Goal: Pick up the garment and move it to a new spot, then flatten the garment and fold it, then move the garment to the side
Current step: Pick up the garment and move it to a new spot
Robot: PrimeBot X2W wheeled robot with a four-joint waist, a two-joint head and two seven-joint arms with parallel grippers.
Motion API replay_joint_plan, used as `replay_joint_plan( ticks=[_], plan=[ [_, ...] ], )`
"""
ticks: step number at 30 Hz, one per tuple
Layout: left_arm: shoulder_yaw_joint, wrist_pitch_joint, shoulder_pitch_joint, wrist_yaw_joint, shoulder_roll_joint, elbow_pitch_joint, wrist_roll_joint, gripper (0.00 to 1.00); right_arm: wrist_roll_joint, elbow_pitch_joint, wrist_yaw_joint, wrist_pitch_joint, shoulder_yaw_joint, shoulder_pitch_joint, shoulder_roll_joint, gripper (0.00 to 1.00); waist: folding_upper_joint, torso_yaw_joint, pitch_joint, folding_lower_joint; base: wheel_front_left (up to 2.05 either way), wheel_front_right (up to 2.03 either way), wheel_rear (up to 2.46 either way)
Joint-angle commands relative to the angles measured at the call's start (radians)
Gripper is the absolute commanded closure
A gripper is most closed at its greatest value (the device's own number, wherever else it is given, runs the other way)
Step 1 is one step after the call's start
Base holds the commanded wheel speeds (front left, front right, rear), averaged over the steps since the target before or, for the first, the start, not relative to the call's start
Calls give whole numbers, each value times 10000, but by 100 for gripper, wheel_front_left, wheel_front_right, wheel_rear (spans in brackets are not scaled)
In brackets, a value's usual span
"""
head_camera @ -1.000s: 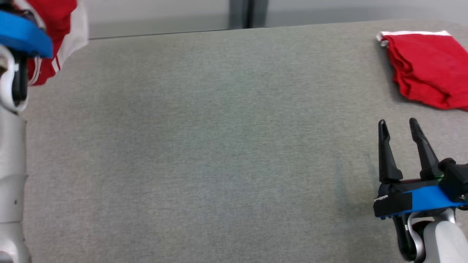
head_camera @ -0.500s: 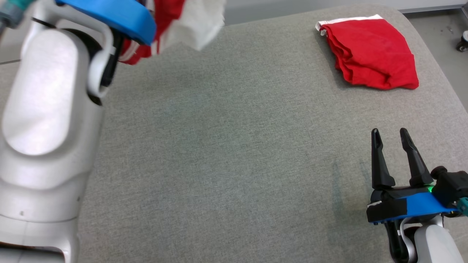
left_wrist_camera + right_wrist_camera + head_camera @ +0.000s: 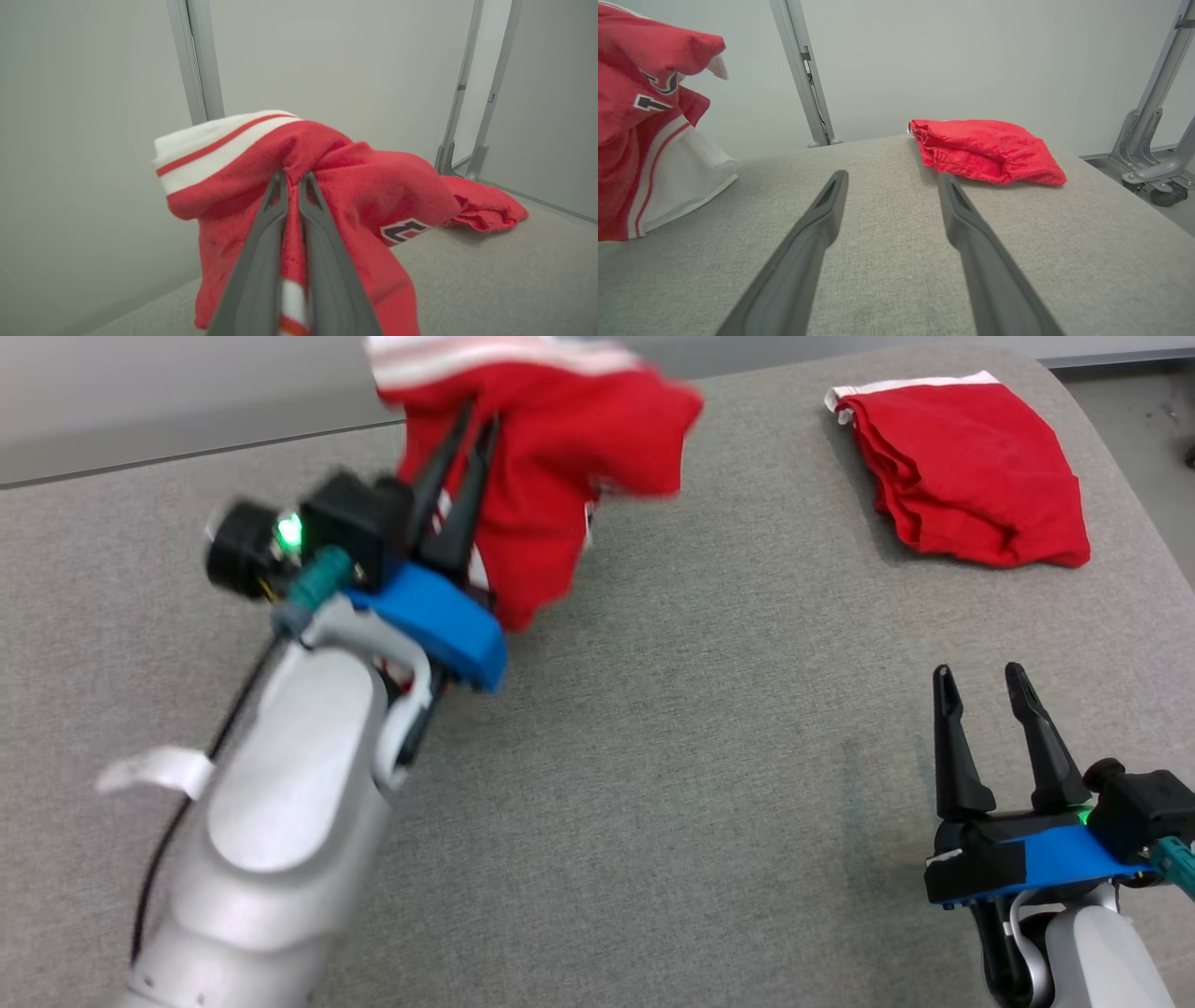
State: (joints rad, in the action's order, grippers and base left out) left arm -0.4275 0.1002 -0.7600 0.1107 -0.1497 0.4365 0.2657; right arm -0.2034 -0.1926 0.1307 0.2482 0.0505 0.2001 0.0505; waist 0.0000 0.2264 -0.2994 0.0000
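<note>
Your robot has two glossy silver-white arms, the left arm and right arm. Each wrist wears a blue plate under black housing. The left gripper and right gripper have long, dark, tapered fingers. The left wrist carries a green light, teal plug, black cable and white tape tab.

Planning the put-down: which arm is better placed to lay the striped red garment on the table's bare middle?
Likely left. The left gripper is shut on the striped garment, held above the table; the right gripper is open, empty, and apart from it.
</note>
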Motion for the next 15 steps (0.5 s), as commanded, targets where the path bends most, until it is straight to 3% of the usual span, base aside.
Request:
replay_joint_plan(
  ticks=[1, 12, 13, 14, 15],
  plan=[
    [-20, 119, 182, -61, 74, 50, 70, 100, 56, -31, 1, 51, -5, 87, 1, 0, 0, -30, 11, 0, 0, 0, 0],
    [-963, 817, 2507, -62, 550, 837, 278, 100, 151, -212, 1, 6, -85, -147, 1, 0, 0, -479, 377, 0, 0, 0, 0],
    [-1056, 885, 2613, -99, 593, 879, 273, 65, 169, -217, 1, -16, -104, -168, 1, 0, 0, -526, 427, 0, 0, 0, 0],
    [-1134, 915, 2697, -121, 643, 906, 267, 0, 187, -215, 1, -43, -122, -189, 1, 0, 0, -576, 463, 0, 0, 0, 0],
    [-1216, 1000, 2766, -154, 693, 925, 245, 0, 195, -225, 1, -60, -117, -203, 1, 0, 0, -633, 525, 0, 0, 0, 0]
  ],
)
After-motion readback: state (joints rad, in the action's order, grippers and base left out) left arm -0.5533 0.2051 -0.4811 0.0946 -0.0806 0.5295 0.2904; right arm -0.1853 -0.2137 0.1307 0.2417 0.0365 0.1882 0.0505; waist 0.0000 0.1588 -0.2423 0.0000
